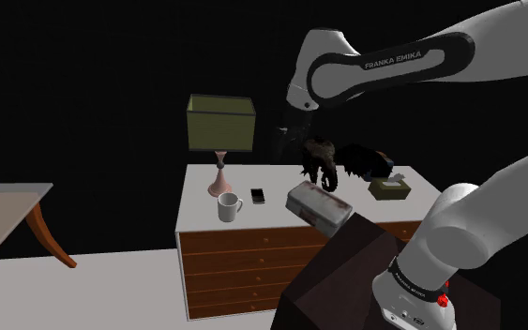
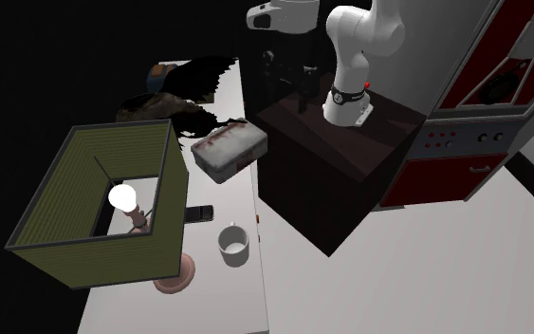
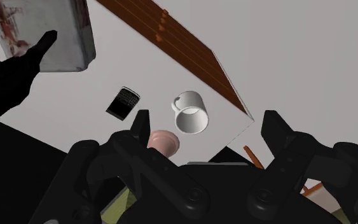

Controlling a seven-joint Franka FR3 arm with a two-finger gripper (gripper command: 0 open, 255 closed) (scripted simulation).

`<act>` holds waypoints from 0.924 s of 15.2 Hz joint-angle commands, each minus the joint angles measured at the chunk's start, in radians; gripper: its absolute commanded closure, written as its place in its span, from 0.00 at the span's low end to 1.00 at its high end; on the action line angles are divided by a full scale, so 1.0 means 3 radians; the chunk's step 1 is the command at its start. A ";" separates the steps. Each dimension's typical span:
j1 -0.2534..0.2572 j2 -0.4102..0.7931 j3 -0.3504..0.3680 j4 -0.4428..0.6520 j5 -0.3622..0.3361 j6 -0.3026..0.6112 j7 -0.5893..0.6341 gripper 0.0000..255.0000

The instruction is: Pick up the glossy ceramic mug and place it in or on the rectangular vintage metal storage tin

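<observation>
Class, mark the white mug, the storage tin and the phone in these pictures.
white mug [image 1: 230,208]: shoulder view, on its side wall.
storage tin [image 2: 225,143]: second exterior view, on its top.
phone [image 3: 123,103]: wrist view, on its upper face.

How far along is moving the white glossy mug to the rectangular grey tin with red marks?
Done: nothing yet; the white glossy mug stands upright on the white dresser top, apart from the rectangular grey tin with red marks. In hand: the black gripper hangs open above the mug, holding nothing. Left: descend, grasp, lift, and set the mug in or on the tin.
</observation>
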 commanded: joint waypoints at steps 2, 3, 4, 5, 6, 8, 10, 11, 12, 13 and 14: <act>-0.0016 0.0384 0.0083 0.0073 -0.0062 0.0300 0.0117 0.00; -0.0020 0.0507 0.0109 0.0103 -0.0091 0.0387 0.0162 0.00; -0.0024 0.0632 0.0133 0.0138 -0.0123 0.0471 0.0210 0.00; -0.0028 0.0759 0.0156 0.0177 -0.0160 0.0552 0.0260 0.00; -0.0031 0.0887 0.0177 0.0221 -0.0201 0.0629 0.0312 0.00; -0.0032 0.1148 0.0208 0.0322 -0.0296 0.0771 0.0423 0.00; -0.0025 0.1413 0.0226 0.0440 -0.0405 0.0897 0.0541 0.00; -0.0017 0.1546 0.0230 0.0506 -0.0463 0.0953 0.0602 0.00; -0.0006 0.1680 0.0228 0.0577 -0.0523 0.1004 0.0662 0.00; 0.0008 0.1813 0.0223 0.0652 -0.0583 0.1051 0.0722 0.00; 0.0025 0.1947 0.0214 0.0731 -0.0642 0.1093 0.0782 0.00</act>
